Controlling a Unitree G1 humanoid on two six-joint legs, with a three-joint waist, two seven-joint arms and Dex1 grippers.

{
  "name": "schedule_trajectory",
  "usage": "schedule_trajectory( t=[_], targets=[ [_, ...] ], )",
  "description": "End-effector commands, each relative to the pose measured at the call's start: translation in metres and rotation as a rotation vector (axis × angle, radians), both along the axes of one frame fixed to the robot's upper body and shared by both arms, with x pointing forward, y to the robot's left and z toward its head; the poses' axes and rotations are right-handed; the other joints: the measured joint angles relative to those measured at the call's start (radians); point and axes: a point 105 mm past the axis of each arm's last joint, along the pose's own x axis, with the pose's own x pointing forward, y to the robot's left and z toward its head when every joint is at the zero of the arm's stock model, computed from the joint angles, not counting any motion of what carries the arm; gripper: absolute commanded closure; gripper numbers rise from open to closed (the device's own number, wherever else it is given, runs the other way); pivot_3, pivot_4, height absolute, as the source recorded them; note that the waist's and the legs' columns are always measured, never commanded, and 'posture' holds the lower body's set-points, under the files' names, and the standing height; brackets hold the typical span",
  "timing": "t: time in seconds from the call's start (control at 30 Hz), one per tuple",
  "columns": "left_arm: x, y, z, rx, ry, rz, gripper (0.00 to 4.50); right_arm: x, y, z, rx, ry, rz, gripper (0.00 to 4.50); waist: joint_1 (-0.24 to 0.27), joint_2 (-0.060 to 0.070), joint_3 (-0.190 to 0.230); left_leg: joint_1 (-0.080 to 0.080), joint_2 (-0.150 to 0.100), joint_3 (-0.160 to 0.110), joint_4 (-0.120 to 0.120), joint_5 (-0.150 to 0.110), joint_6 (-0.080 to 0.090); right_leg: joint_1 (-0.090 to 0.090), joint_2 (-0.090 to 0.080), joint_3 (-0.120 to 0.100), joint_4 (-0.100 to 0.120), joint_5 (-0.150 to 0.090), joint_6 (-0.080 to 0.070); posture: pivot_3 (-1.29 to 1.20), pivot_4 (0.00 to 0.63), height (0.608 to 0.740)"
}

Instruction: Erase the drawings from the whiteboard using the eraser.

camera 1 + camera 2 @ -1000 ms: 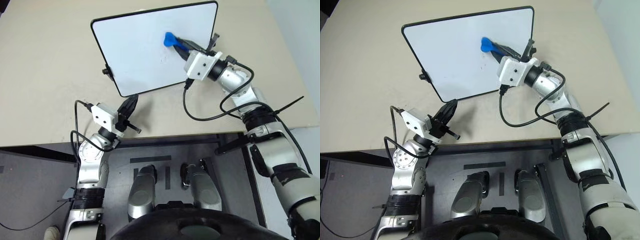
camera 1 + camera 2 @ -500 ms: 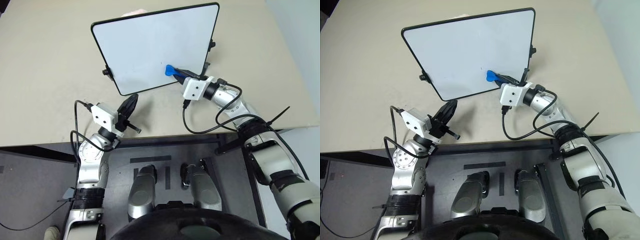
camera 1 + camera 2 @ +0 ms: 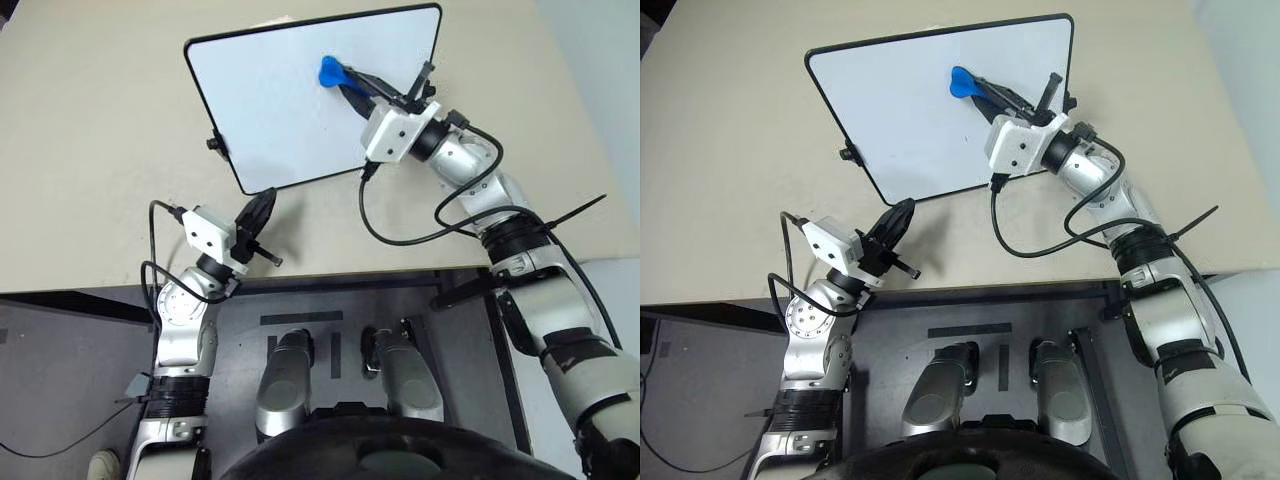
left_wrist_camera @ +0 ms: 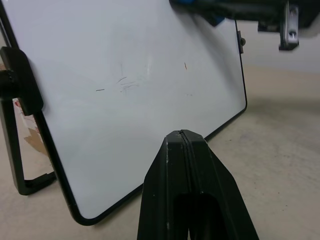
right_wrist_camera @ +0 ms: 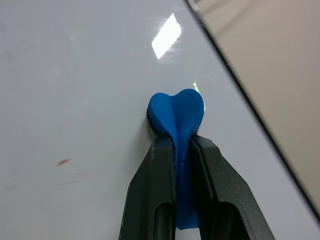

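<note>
A lab: bare beige table, grey floor.

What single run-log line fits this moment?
right pincer: shut on eraser | eraser: against whiteboard | left pincer: shut, idle | faint red marks remain

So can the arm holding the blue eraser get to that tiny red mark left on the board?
Probably yes. The right gripper is shut on the eraser, which is against the whiteboard. The small red mark sits nearby on bare board, with nothing between them.
</note>
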Motion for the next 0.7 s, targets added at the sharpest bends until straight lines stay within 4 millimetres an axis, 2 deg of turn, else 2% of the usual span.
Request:
schedule_trajectory(
  t=[0.03,0.23,0.43,0.53,0.7],
  targets=[
    [-0.001,-0.001,0.008,-0.005,-0.036,-0.002,4.50,-0.003,-0.003,-0.035,-0.075,0.082,-0.010,4.07,0.001,0.000,0.000,0.000,0.000,0.000,0.000,0.000,0.000,0.000,0.000,0.000,0.000,0.000,0.000,0.00,0.150,0.740],
    [-0.001,-0.001,0.007,-0.004,-0.034,-0.001,4.50,-0.008,-0.005,-0.052,-0.109,0.124,-0.002,4.07,-0.001,0.000,0.000,0.000,0.000,0.000,0.000,0.000,0.000,0.000,0.000,0.000,0.001,0.001,-0.001,0.00,0.150,0.740],
    [-0.002,-0.001,0.008,-0.002,-0.037,-0.005,4.50,-0.014,-0.015,-0.047,-0.082,0.186,0.007,4.07,-0.001,0.000,0.000,0.000,0.000,0.000,0.000,0.000,0.000,0.000,0.000,0.000,0.000,0.000,0.000,0.00,0.150,0.740],
    [-0.001,0.000,0.008,-0.001,-0.036,-0.007,4.50,-0.027,-0.032,-0.052,-0.050,0.389,0.021,4.07,0.006,0.000,0.000,-0.003,0.000,0.001,0.000,0.000,0.001,0.000,0.000,0.000,0.000,-0.002,0.002,0.00,0.150,0.740],
    [-0.001,-0.002,0.007,0.004,-0.026,-0.026,4.50,-0.061,-0.065,-0.070,-0.086,0.726,0.027,4.07,0.011,-0.001,0.000,-0.008,0.000,0.002,0.005,-0.001,0.004,-0.001,0.000,0.000,-0.001,-0.005,0.006,0.00,0.150,0.740]
  ],
)
